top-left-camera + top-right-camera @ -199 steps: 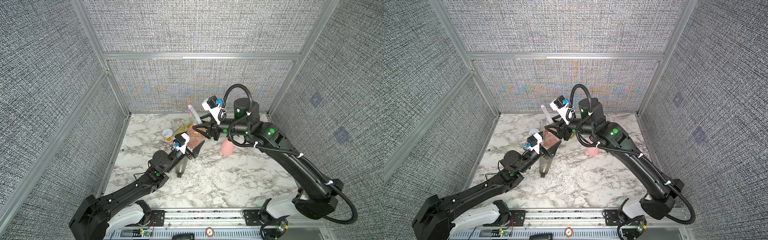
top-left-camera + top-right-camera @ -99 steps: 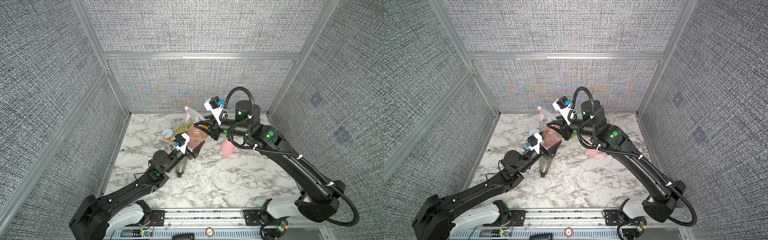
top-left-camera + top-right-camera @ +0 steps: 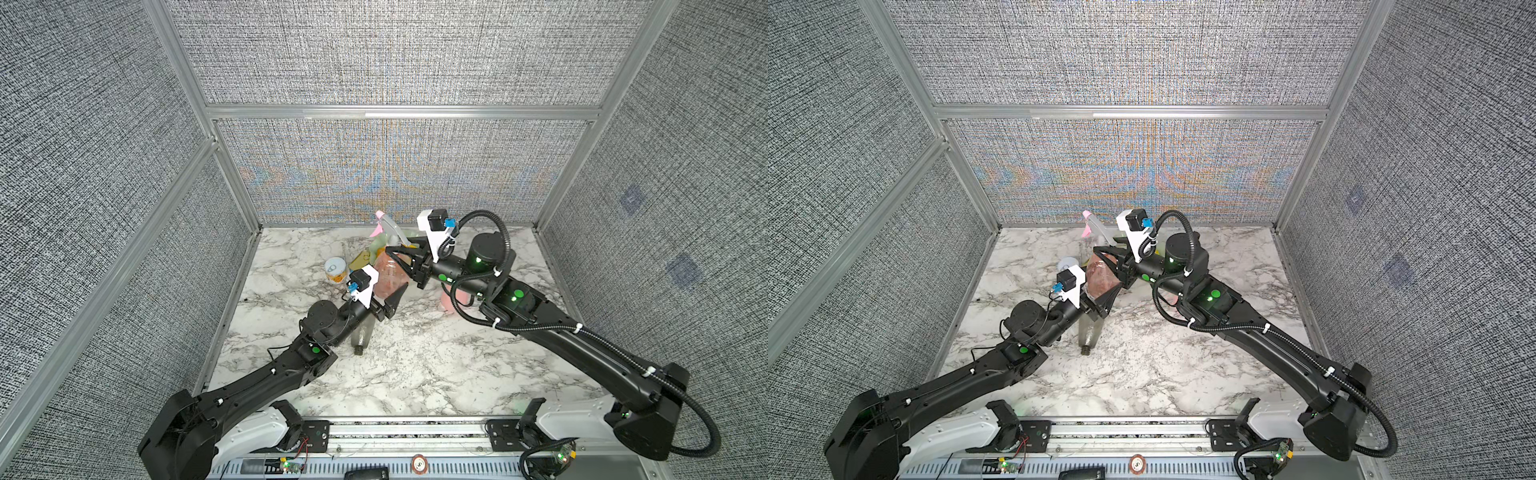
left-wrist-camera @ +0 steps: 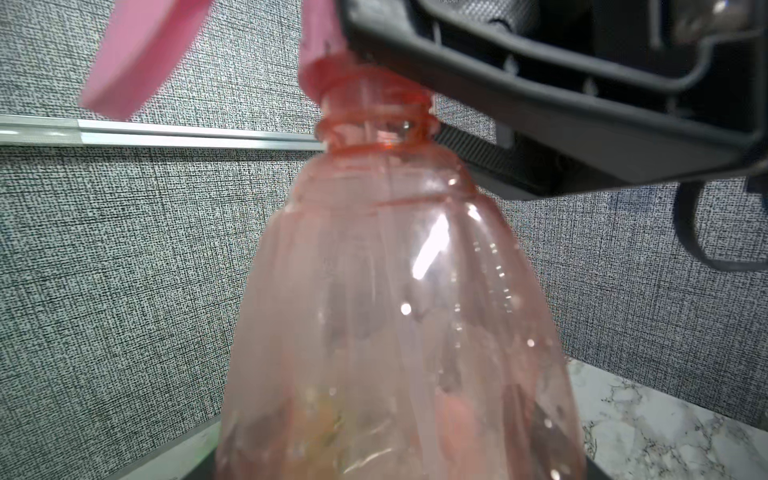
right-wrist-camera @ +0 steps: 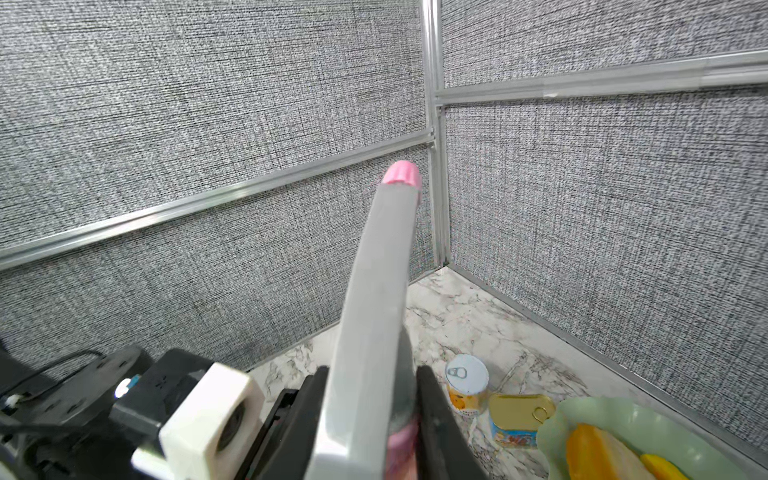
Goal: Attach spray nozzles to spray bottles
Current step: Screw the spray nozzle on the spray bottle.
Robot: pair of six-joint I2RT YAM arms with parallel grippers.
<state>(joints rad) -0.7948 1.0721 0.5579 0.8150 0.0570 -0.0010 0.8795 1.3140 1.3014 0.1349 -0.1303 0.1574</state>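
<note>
- I am watching the left arm stretching forward and up over the marble table [image 3: 415, 365]. Its left gripper [image 3: 390, 293] is clamping the lower body of the clear pink bottle [image 4: 395, 311], which is hanging clear of the table, neck uppermost.
- The right arm is reaching across from its side, and the right gripper [image 3: 397, 259] is pinching the collar of the grey-and-pink nozzle [image 5: 374, 291] right at that bottle's neck (whether the thread is seated I cannot tell).
- The smoky grey bottle [image 3: 361, 336] is lying on the table under the left wrist.
- The pastel pink bottle [image 3: 449, 301] is sitting half hidden behind the right arm.
- A round can [image 5: 466, 384], a flat tin [image 5: 519, 415] and a green plate [image 5: 602, 405] are crowding the far corner.
</note>
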